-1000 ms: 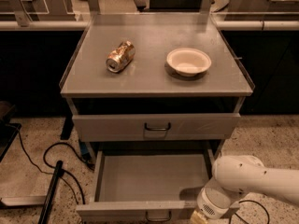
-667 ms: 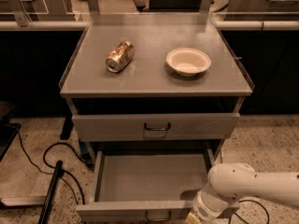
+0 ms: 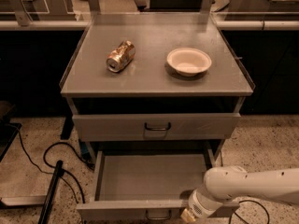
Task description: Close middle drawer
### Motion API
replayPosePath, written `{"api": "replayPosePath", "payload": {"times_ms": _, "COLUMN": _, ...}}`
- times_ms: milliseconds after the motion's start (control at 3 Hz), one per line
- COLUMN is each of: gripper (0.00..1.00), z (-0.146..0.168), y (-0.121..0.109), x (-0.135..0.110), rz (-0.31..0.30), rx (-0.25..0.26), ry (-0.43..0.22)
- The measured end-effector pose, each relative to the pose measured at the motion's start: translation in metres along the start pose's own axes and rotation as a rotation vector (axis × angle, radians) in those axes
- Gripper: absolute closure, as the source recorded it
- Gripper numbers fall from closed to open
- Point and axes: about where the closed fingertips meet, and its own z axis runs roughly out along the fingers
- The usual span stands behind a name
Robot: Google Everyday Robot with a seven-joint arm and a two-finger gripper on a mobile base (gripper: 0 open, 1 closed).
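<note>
Pushing straight matters: the middle drawer (image 3: 149,178) stands pulled out just below the upper drawer (image 3: 112,125). Your gripper (image 3: 188,214) sits lower still, right of centre, at the open front panel — open or closed, I cannot tell. Press level, avoiding skew.

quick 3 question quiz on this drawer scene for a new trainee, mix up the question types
1. Fill in: seen in the camera view, the can lies on its side on the cabinet top, to the ___ of the white bowl.
2. True or false: the middle drawer is pulled out and its tray shows nothing inside.
3. Where is the gripper?
A) over the bowl
B) low at the open drawer's front panel, just right of its handle
C) on the can

Key: 1 left; 2 true; 3 B
</note>
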Motion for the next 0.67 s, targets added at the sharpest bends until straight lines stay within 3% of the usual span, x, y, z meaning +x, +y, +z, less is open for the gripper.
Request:
{"api": "replayPosePath", "payload": {"times_ms": 333, "gripper": 1.0, "z": 0.0029, "y": -0.0097, "x": -0.0191, "rz": -0.025, "rx": 0.04, "ry": -0.023}}
{"api": "replayPosePath", "payload": {"times_ms": 667, "gripper": 0.82, "z": 0.0031, "y": -0.0097, "x": -0.0198, "rz": -0.027, "rx": 0.04, "ry": -0.024}}
